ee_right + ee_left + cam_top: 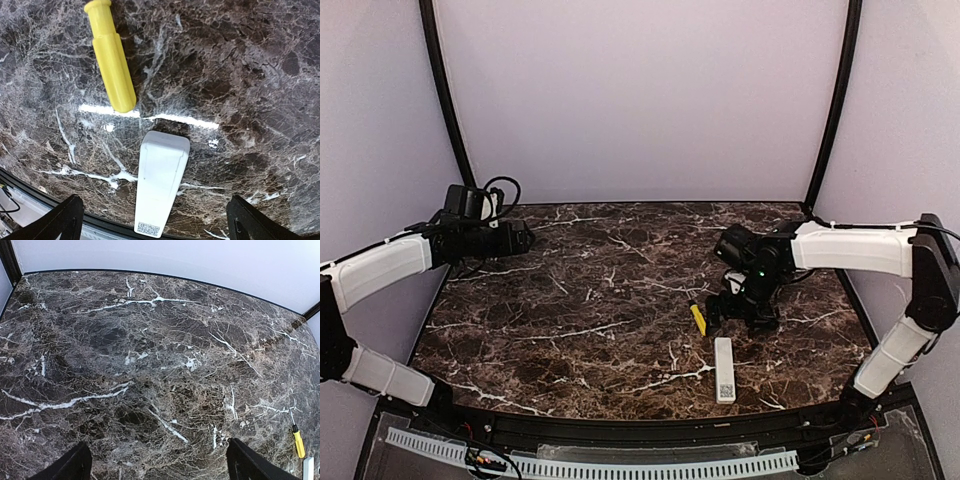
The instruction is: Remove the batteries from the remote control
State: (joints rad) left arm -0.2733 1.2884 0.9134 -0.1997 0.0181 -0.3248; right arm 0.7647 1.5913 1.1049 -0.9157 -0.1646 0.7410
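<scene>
The remote control [724, 369] [160, 180] is a slim white bar lying flat near the table's front edge, with its code mark at the near end. A cover outline shows on its upper face. No batteries are in view. My right gripper [740, 316] [155, 221] hovers just behind and above the remote, open, with one finger on each side of it and touching nothing. My left gripper [523, 238] [160, 462] is open over bare marble at the far left. The remote [308, 470] shows as a sliver in the left wrist view.
A yellow stick tool [698, 319] [111, 60] [298, 441] lies just behind and left of the remote. The dark marble table [590, 310] ends in a black rim close to the remote's near end. White walls stand behind and at the sides.
</scene>
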